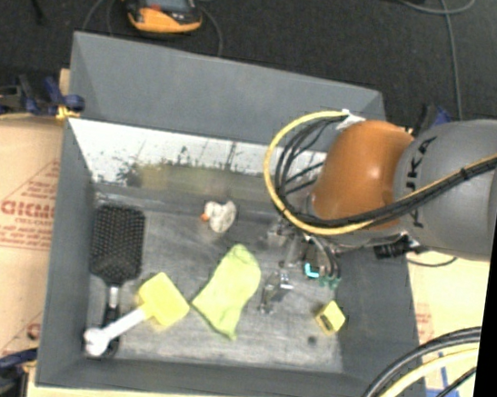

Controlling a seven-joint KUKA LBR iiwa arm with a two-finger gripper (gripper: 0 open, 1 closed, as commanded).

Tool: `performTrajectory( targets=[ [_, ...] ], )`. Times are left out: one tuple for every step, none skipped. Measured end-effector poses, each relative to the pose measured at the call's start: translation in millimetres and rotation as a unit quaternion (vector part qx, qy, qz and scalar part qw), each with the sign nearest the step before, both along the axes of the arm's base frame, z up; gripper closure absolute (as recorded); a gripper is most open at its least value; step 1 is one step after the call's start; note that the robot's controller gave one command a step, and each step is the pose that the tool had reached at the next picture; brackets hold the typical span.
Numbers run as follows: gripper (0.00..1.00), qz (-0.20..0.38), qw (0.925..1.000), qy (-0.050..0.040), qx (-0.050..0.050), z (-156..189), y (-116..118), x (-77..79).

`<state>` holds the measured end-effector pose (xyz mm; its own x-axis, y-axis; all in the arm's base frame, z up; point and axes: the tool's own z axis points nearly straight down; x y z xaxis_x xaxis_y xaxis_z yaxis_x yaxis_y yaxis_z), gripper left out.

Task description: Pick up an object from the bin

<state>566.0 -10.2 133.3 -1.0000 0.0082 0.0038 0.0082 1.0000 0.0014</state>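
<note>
My gripper (pixel 276 290) hangs low over the bin floor, right of the middle, under the orange wrist cover. Its metal fingers point down and stand a little apart, with nothing between them. Just left of the fingers lies a crumpled yellow-green cloth (pixel 228 289), its right edge close to the fingertips but apart from them. A small yellow block (pixel 330 317) sits on the floor to the gripper's right. A small white crumpled lump with an orange bit (pixel 219 216) lies further back, near the rear wall.
A black hairbrush (pixel 117 243) lies along the left side of the bin. Beside it a yellow-headed scrubber with a white handle (pixel 143 309) lies near the front left corner. The arm and its cables cover the bin's back right part.
</note>
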Motion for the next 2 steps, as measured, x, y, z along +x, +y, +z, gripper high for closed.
performTrajectory(
  targets=[
    [0.0,0.0,1.0,-0.0038,0.0,4.0,-0.1,2.0],
    [0.0,0.161,0.987,-0.0056,-0.002,-36.1,21.6,6.1]
  ],
)
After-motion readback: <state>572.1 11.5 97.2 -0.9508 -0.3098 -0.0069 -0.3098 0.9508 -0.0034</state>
